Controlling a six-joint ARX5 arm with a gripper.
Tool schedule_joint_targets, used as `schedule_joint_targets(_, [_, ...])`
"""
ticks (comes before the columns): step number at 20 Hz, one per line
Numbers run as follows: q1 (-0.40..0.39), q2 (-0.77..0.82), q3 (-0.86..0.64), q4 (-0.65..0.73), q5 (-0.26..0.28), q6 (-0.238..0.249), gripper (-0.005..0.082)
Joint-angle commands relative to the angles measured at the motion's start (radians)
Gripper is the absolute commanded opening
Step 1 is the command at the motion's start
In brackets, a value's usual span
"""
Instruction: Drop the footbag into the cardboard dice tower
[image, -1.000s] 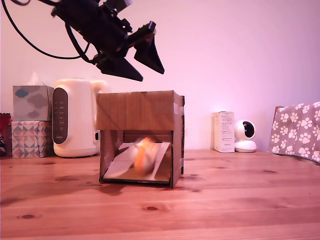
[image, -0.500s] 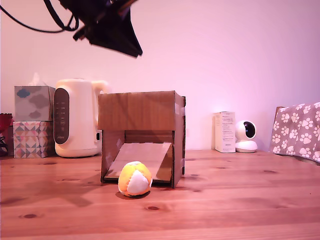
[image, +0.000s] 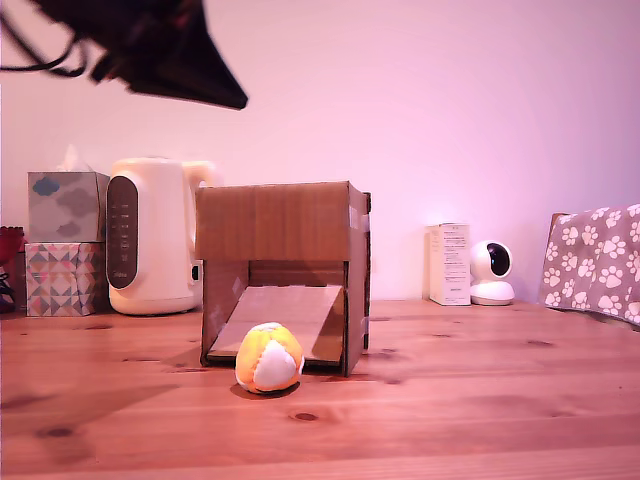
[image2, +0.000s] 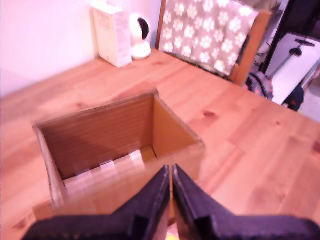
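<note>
Footbag (image: 269, 357) down on the table (image: 450, 400), resting just outside the front opening of the cardboard dice tower (image: 283, 275), at the foot of the sloped ramp (image: 290, 312), toward the near table edge; yellow, orange and white panels showing. Tower upright, open top seen from the wrist view (image2: 115, 145), inside empty down to the taped ramp strip. Hand (image2: 171, 192) up high above and toward the exterior view's left of the tower, dark and blurred in that view (image: 175, 60), clear of everything. From the wrist view, fingers (image2: 155, 197) pressed together, only a thin slit between them, nothing gripped. Behind the tower, toward the far table edge: white kettle (image: 150, 235) to the exterior view's left, then two stacked patterned tissue boxes (image: 65, 243) nearer the left edge. To the exterior view's right of the tower, a small white carton (image: 447, 263) and a round white camera (image: 490, 272) side by side, near each other, well apart from the tower. Paw-print cloth (image: 595, 260) draped over a chair back at the right edge.
</note>
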Motion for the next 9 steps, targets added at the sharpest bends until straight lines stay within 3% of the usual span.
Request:
schedule_joint_targets(1, [-0.004, -0.024, -0.069, 0.052, 0.001, -0.011, -0.0019])
schedule_joint_targets(6, [0.028, -0.128, -0.261, 0.195, -0.008, -0.050, -0.0019])
schedule_joint_targets(9, [0.045, -0.200, -0.345, 0.213, -0.059, -0.075, -0.0019])
